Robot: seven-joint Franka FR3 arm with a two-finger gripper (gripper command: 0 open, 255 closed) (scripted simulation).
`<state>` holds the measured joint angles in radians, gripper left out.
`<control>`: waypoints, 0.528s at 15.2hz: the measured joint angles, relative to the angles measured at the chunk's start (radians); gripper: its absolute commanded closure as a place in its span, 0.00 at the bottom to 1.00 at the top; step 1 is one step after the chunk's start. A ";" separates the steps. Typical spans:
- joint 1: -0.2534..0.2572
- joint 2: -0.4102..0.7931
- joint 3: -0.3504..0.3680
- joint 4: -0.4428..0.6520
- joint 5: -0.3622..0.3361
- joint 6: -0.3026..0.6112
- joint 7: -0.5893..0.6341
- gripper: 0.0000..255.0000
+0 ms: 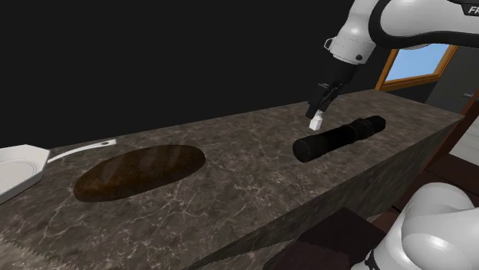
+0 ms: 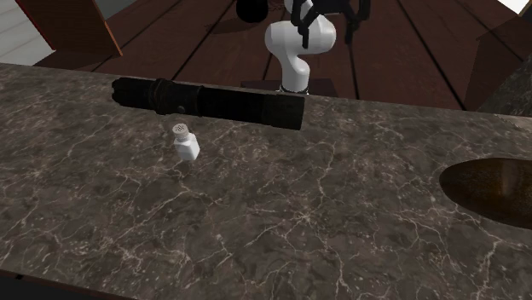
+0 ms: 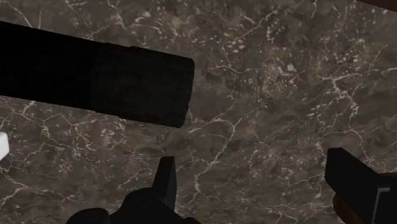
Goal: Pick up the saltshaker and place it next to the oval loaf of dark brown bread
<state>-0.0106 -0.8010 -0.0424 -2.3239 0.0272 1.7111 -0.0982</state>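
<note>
A small white saltshaker (image 1: 315,120) with a perforated top stands on the dark marble counter (image 1: 253,184), close beside a long black cylinder (image 1: 340,138). Both show again, the saltshaker (image 2: 185,142) and the cylinder (image 2: 209,100), in the second exterior view. The oval dark brown loaf (image 1: 138,172) lies far toward the shoulder view's left, and its edge (image 2: 499,192) shows at the second exterior view's right. My gripper (image 1: 326,96) hovers above the counter. In the wrist view the gripper (image 3: 252,162) is open over bare marble near the cylinder's end (image 3: 95,79), with the saltshaker (image 3: 3,145) off beyond one finger.
A white pan (image 1: 15,169) with a pale handle (image 1: 80,149) sits at the counter's left end. Behind the counter is a black area. A window (image 1: 414,65) shows at upper right. My white base (image 2: 298,43) stands on a wooden floor past the counter's edge.
</note>
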 measured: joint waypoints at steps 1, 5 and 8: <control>0.000 0.000 0.000 0.000 0.000 0.000 0.000 0.00; -0.019 0.057 -0.061 0.015 -0.034 0.019 -0.064 0.00; -0.032 0.130 -0.113 0.060 -0.060 0.028 -0.121 0.00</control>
<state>-0.0429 -0.6709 -0.1559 -2.2641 -0.0332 1.7392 -0.2187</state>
